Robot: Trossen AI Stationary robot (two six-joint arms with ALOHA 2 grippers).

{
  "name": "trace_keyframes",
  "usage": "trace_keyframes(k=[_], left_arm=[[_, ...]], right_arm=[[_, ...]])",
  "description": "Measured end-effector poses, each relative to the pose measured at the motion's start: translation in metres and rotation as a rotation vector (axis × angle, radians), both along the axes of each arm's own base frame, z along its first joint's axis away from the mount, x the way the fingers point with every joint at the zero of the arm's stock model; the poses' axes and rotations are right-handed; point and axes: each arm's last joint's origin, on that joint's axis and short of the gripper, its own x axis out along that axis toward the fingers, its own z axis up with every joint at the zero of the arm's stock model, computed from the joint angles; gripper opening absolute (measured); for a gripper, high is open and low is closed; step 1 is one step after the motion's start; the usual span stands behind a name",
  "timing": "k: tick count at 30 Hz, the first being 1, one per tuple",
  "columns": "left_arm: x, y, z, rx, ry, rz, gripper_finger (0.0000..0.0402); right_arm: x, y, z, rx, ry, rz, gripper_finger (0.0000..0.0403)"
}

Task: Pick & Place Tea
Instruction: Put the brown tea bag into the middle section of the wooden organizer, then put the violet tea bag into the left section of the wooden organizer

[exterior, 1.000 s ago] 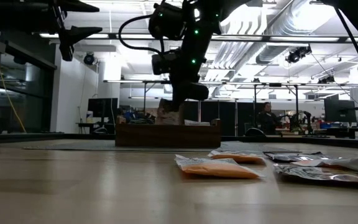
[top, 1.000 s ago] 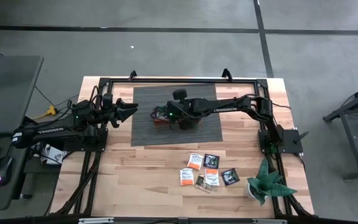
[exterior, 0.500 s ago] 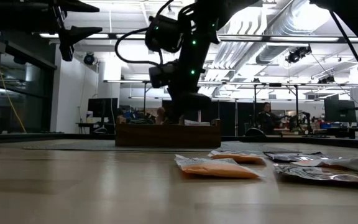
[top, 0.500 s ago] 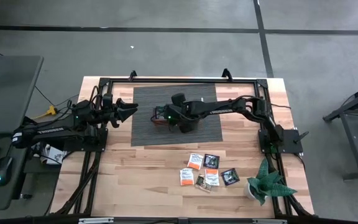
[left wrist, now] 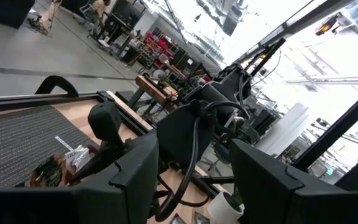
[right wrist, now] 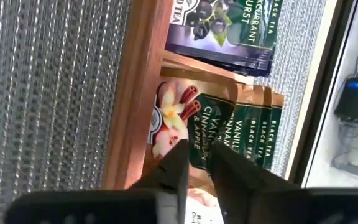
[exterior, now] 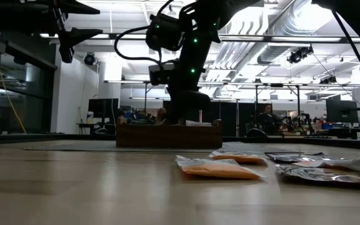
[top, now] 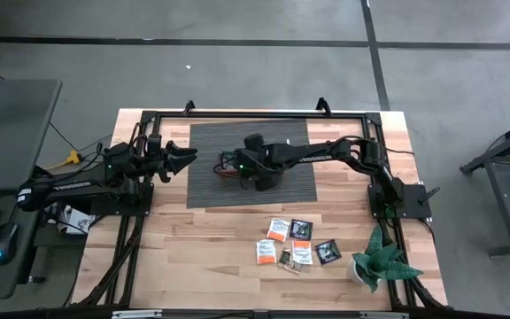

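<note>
Some tea sachets (top: 292, 245) lie flat at the near side of the tabletop (top: 202, 244), close to a small green plant (top: 379, 261). Farther back, the right hand (right wrist: 194, 163) is down in the wooden tray (top: 237, 170) on the gray mat (top: 204, 168), its fingers (right wrist: 174, 165) just a little apart over a green sachet (right wrist: 213, 127) standing among more tea packets. The left hand (top: 184, 159) hangs at the mat's left edge, well apart from the tea, with its fingers about half open.
</note>
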Motion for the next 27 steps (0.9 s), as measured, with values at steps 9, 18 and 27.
trace_keyframes(k=[9, 18, 27], left_arm=[[0.000, 0.000, 0.000, 0.003, 0.001, -0.017, 0.0197], [0.000, -0.001, -0.001, 0.001, 0.009, -0.021, 0.0197], [0.001, 0.000, -0.005, -0.011, 0.055, -0.021, 0.0197]], right_arm=[[-0.003, -0.002, -0.001, 0.019, -0.003, -0.059, 0.0154], [-0.011, 0.001, 0.023, 0.020, -0.061, -0.132, 0.0168], [-0.053, 0.008, 0.083, 0.204, -0.185, -0.464, 0.0168]])
